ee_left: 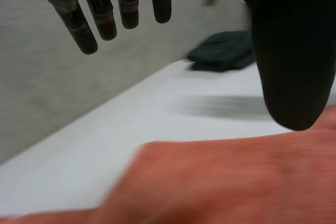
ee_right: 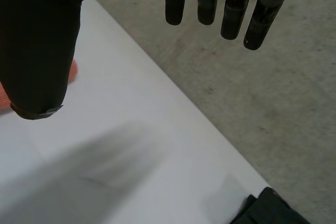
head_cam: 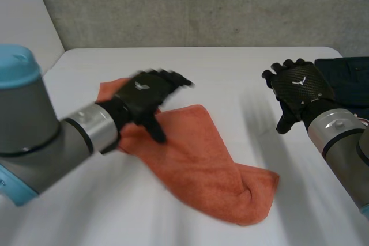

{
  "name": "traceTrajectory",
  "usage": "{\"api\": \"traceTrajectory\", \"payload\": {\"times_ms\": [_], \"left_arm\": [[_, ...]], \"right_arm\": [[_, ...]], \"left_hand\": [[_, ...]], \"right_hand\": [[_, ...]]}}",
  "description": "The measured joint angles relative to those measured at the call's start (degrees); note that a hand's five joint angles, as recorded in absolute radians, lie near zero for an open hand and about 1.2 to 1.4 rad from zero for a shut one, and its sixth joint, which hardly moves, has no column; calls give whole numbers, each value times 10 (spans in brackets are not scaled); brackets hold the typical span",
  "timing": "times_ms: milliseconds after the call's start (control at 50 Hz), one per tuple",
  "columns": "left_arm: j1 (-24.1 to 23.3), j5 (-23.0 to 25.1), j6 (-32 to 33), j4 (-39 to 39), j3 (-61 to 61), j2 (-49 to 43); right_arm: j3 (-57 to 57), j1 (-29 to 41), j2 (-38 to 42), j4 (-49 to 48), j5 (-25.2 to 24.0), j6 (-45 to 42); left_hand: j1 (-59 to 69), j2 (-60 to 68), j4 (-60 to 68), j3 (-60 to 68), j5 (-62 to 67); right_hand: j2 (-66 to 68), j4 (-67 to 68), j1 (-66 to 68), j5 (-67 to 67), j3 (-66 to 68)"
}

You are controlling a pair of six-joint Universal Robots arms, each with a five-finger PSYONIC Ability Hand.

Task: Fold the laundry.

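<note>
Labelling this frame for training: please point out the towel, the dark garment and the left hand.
towel (head_cam: pixel 196 159): head view, its middle.
dark garment (head_cam: pixel 349 73): head view, its top surface.
left hand (head_cam: pixel 144 93): head view, its back.

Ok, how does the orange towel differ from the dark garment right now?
The orange towel lies loosely spread and rumpled in the middle, one end bunched; the dark garment sits in a compact heap at the far right edge. The open left hand is over the towel; the open right hand is beside the garment, not on it. Both lie on the white table, and neither is held.
</note>
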Motion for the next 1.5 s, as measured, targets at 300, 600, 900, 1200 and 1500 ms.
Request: {"api": "traceTrajectory", "payload": {"times_ms": [300,600,900,1200,1500], "left_arm": [[111,-88,90,4,-20,-14],[176,-86,271,-3,88,-206],[138,-90,264,-4,135,-248],[90,-118,157,-34,95,14],[83,-117,55,-35,69,254]], "right_arm": [[10,33,9,162,-58,11],[136,108,24,67,-66,19],[145,117,113,-50,-41,-33],[66,95,-87,-42,-19,-37],[-193,25,-92,168,-21,-25]], "left_hand": [[2,1,1,0,0],[42,33,33,32,29],[542,564,569,560,535],[542,567,571,562,535],[542,567,571,562,535]], "right_hand": [[0,0,0,0,0],[0,0,0,0,0],[513,502,372,487,512],[544,549,428,527,560],[544,550,429,527,560]]}}
